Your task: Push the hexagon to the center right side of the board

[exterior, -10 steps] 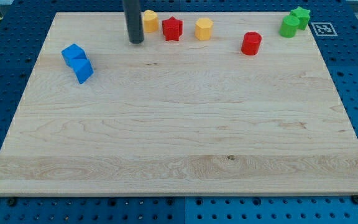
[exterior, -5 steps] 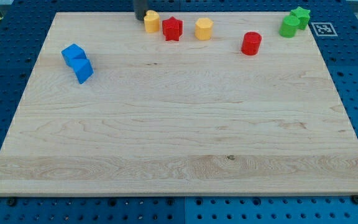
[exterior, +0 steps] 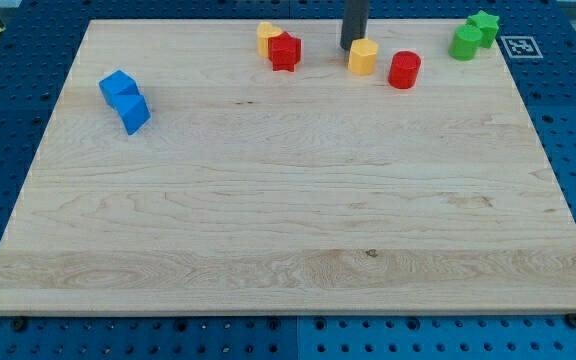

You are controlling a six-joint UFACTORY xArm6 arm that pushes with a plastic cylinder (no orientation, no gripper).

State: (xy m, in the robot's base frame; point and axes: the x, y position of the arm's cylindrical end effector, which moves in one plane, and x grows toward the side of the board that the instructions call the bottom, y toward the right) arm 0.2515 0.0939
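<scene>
Light wooden board on a blue pegboard bench. The yellow hexagon sits near the top edge, right of centre, with my tip touching its upper-left side. No fingers here, just a rod. Red cylinder just beside it on the right.

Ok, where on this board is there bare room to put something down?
Everything below the two blue blocks is bare wood. The top edge is crowded: yellow block, red star, my tip beside the yellow hexagon, red cylinder, green blocks.
</scene>
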